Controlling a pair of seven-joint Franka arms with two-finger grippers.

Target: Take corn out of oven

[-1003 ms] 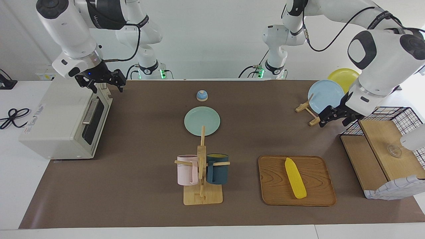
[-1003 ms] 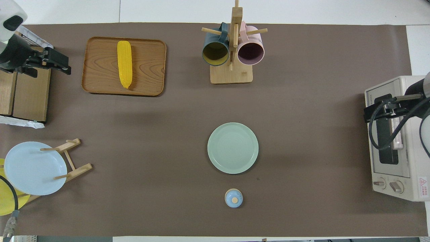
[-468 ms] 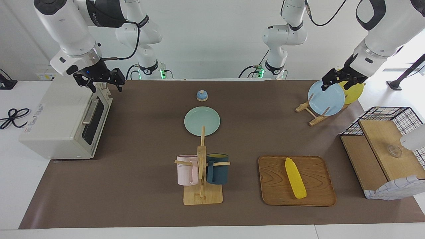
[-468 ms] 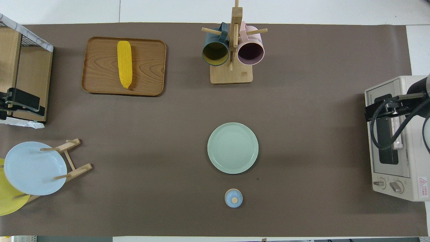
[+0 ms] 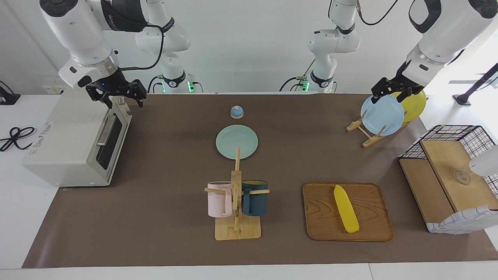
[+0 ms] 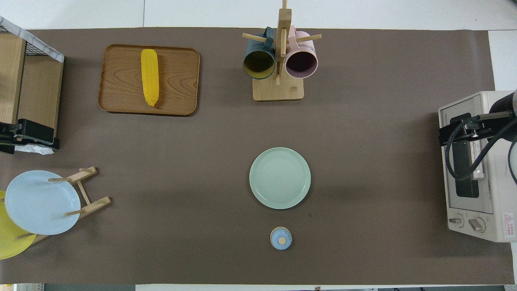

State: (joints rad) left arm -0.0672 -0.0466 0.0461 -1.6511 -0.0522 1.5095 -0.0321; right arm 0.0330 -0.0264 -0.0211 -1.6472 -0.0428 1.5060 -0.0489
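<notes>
- Facing view shows the main change: the left pincer (image 5: pixel 391 90), which a second ago hung low beside the wire shelf basket (image 5: pixel 451 171), has swung up and now hovers by the basket's end, next to the blue plate (image 5: pixel 382 115) on its wooden stand; whether its fingers are open I cannot tell.
- The right pincer (image 5: pixel 116 94) has barely shifted and sits over the top front edge of the oven (image 5: pixel 66 144), its fingers spread and gripping nothing.
- The oven door looks shut, and the corn (image 5: pixel 346 209) lies on the wooden tray (image 5: pixel 373 229), well apart from the oven, toward the left arm's end of the worktop (image 5: pixel 163 217).
- My reading: the corn is already out, so both arms appear to be clearing away.
- Room: the brown mat around the green plate (image 5: pixel 237 141) is open; the mug rack (image 5: pixel 236 206) stands beside the tray, and the plate stand crowds the left pincer's path.
</notes>
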